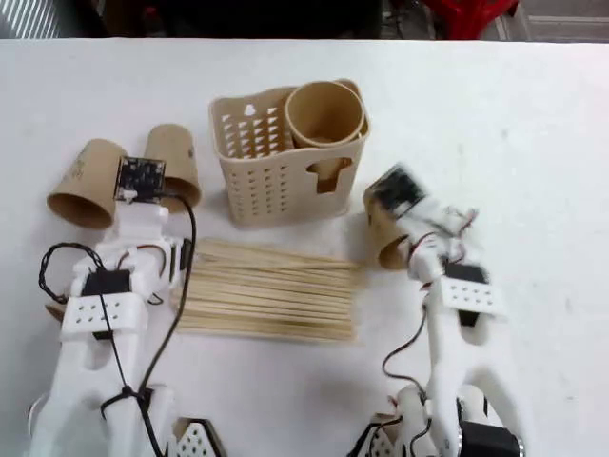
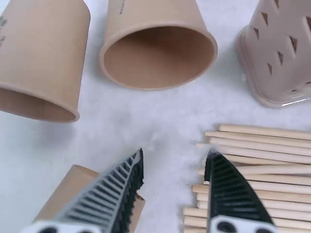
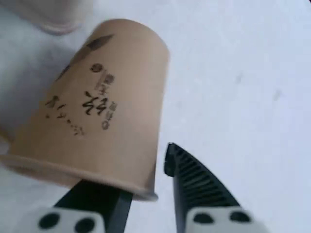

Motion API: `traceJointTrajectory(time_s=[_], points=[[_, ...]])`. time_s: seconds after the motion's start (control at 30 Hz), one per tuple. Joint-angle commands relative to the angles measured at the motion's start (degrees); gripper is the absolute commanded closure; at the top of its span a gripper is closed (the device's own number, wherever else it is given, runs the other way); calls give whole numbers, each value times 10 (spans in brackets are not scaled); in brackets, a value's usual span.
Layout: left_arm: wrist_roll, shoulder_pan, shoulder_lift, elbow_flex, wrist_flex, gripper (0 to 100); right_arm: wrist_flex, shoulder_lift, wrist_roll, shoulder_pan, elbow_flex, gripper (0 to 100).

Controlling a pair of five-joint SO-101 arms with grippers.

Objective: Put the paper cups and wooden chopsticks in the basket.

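Cups (image 1: 88, 181): three lie on the left, another cup (image 1: 324, 112) stands in the basket (image 1: 276, 181), and chopsticks (image 1: 271, 290) are piled just near of it. Left wrist: left gripper (image 2: 175, 155) gapes wide over the table (image 2: 146, 121), beside the chopsticks. Right wrist: right gripper (image 3: 138, 184) is at a lying cup's rim, not yet clamped.

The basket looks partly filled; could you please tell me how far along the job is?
Done: one tan paper cup stands in the beige perforated plastic basket. In hand: nothing yet, the right gripper's jaws still open around the rim of a second cup. Left: three lying cups near the open left gripper, plus the wooden chopsticks piled on the white table.
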Motion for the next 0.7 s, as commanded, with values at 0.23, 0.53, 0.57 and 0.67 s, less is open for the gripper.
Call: traceJointTrajectory(time_s=[0.23,0.53,0.57,0.67], points=[[6,-4,-13,-4,-11,785,422,-116,-138,34,-319,983],[6,-5,-13,-4,-11,785,590,-109,-299,-89,-670,983],[5,-5,-13,-4,-11,785,596,-96,-318,-105,-705,983],[5,-5,-13,-3,-13,785,596,-38,-366,-146,-788,983]])
